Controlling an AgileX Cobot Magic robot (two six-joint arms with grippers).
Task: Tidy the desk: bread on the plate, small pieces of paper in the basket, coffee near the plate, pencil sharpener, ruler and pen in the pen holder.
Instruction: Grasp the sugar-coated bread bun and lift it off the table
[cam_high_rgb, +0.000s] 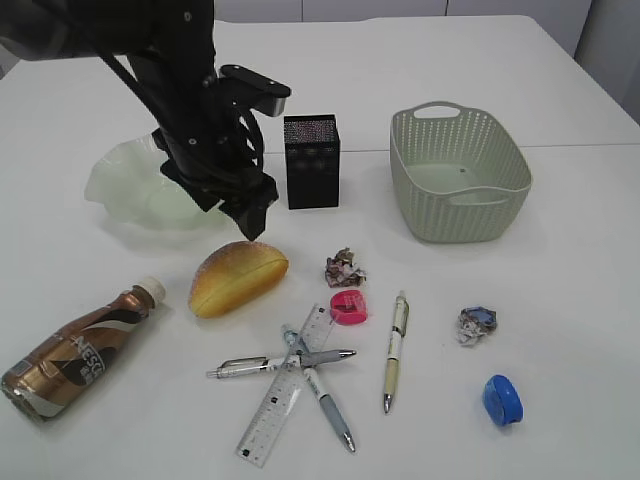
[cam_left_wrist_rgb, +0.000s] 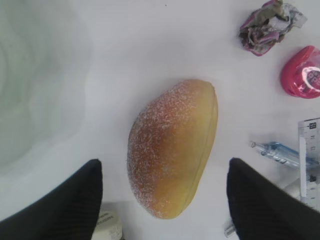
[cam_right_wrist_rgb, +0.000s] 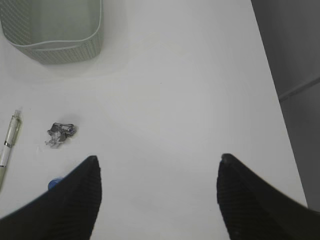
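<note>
Two paper wads (cam_high_rgb: 345, 268), three pens (cam_high_rgb: 396, 350), one bread (cam_high_rgb: 238, 277) beneath the open left tool (cam_left_wrist_rgb: 162, 200).

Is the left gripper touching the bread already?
Apart. In the left wrist view, white desk shows between both fingers and the bread.

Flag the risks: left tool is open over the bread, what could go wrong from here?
1. The golden-yellow oval bun lies at a slant between the open left tool's fingers, so closing may catch it off-centre and twist it or let it slip.
2. It looks soft; a hard squeeze might dent it.
3. The pale green translucent plate's wavy rim rises along the carry path; a low carry could clip it and shift the plate.
</note>
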